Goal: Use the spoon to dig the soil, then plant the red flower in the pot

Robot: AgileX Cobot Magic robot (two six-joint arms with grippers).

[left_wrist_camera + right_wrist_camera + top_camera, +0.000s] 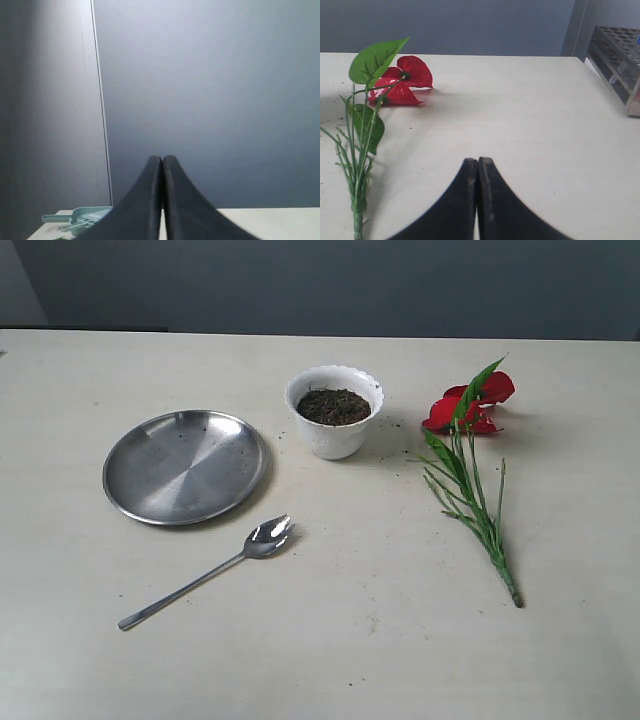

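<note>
Spoon (205,575): flat on table (350,660), handle slanting near-left, bowl twd pot (333,410), L arm nearer; L fingers (142,200) & R fingers (492,200) together, empty.

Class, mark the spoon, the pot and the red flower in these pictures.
spoon (268,537), exterior view, on its bowl.
pot (333,441), exterior view, on its white outer wall.
red flower (415,70), right wrist view, on a red petal.

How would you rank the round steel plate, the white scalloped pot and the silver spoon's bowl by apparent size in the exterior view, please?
1. Round steel plate, clearly largest.
2. White scalloped ceramic pot.
3. Bowl of the slim silver metal spoon, smallest.
The spoon seems nearer the camera, yet the order holds.
</note>
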